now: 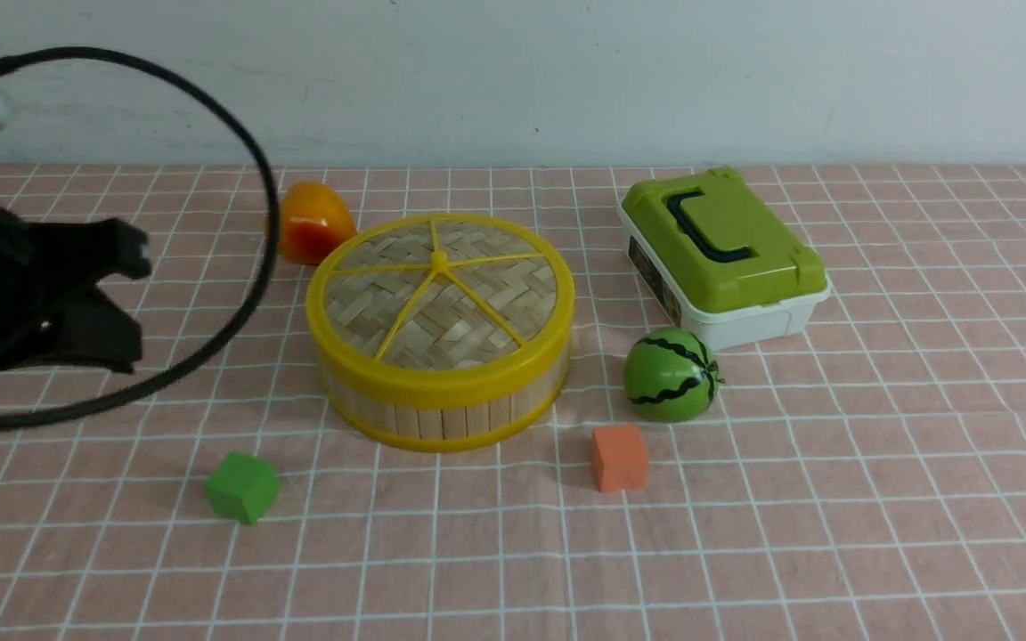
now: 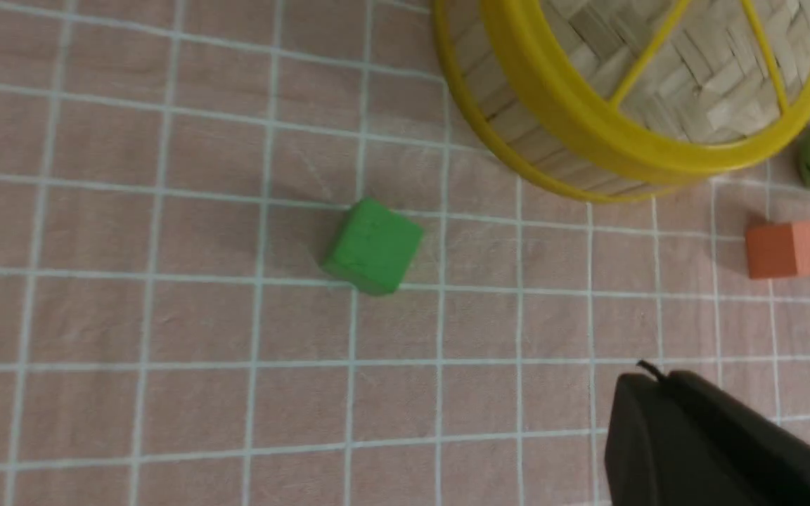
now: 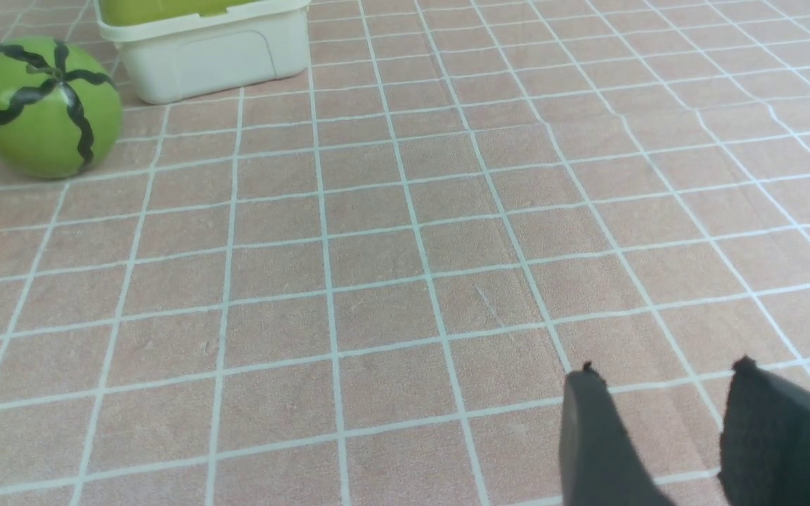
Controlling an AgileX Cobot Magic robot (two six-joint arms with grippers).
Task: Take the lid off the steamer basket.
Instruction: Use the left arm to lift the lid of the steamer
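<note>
Lid (image 1: 468, 307) on basket (image 1: 442, 418); orange fruit (image 1: 313, 223) beside; left fingers (image 2: 647, 372) closed, right (image 3: 665, 369) apart.

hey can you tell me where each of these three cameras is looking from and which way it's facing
Front view: between the two arms, looking forward over the lidded basket; part of the left arm and its cable show.
Left wrist view: on the left arm, looking down at the green cube; the shut left gripper shows in a corner.
Right wrist view: on the right arm, looking across the tiled surface; the open right gripper shows.
Front and left wrist views share the green cube.
</note>
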